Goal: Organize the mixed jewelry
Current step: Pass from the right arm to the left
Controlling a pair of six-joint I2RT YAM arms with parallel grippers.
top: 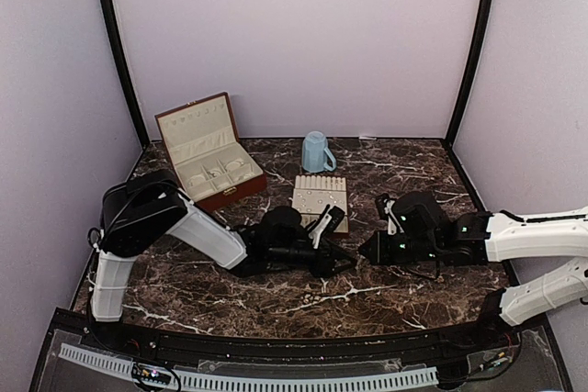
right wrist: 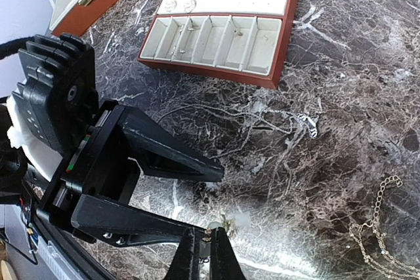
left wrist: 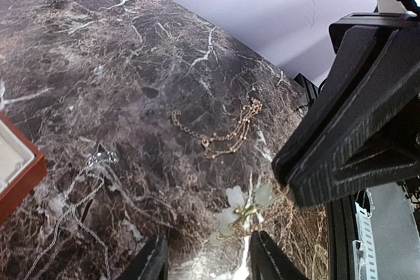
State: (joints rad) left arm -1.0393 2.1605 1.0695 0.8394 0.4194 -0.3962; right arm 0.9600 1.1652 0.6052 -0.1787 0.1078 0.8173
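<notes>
Loose on marble table [left wrist: 118, 50], two pieces: one gold chain [left wrist: 223, 134] at centre, one silver chain [left wrist: 82, 191] at 8 o'clock; held up, one pale flower piece [left wrist: 241, 213] at 6 o'clock, ahead of left gripper [left wrist: 207, 263], jaws parted. Right gripper [right wrist: 205, 254] clenched on the flower piece. Probably light, limp, slippery, delicate; best pinched at a bunched loop or the flower's middle.

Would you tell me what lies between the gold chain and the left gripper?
A pale flower-shaped piece is held up there, ahead of the left gripper, shown in the left wrist view.
</notes>
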